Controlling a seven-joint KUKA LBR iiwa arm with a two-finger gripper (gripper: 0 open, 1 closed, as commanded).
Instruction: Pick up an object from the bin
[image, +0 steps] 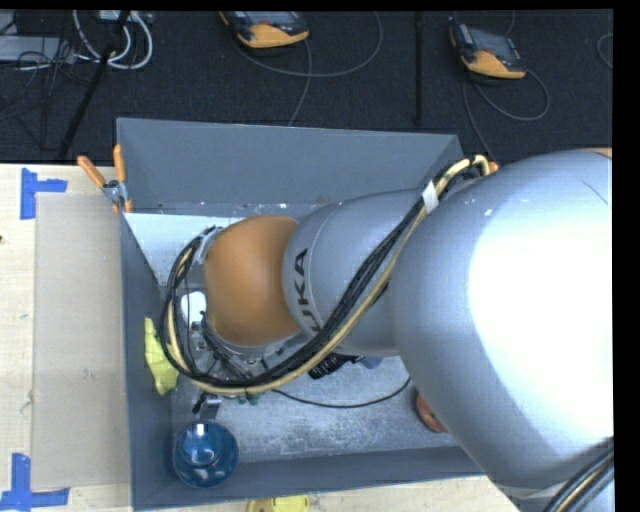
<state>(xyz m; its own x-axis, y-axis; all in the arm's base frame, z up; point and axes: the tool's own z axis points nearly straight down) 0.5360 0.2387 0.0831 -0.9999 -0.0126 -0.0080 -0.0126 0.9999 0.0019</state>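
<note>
My gripper (208, 402) reaches down into the front left part of the bin, mostly hidden under the arm's orange dome. Just in front of it, in the front left corner, lies a blue translucent round thing (205, 453) with a pale centre. A yellow, crumpled soft thing (157, 357) lies against the left wall, just left of the gripper. Whether the gripper touches either one is hidden.
The big silver arm and its cable loops cover the middle and right of the bin. A small orange thing (429, 413) peeks out from under the arm at the front right. A bit of blue (371, 362) shows under the arm mid-bin.
</note>
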